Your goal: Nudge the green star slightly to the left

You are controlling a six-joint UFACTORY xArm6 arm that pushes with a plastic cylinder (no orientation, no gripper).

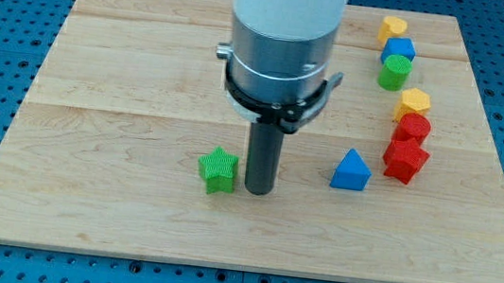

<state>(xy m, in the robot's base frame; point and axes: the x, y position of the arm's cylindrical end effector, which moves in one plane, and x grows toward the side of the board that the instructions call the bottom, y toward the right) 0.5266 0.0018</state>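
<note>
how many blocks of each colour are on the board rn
green: 2, the green star beside my tip on its left, and the green cylinder
yellow: 2, the upper yellow block and the lower yellow block
blue: 2, the blue block and the blue triangle
red: 2, the upper red block and the lower red block
total: 8

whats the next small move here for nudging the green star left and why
Probably a short, gentle slide of my tip toward the view's left. It already sits just to the right of the green star, close beside it or touching, so a small leftward push should shift the star. The board left of the star is open.
</note>
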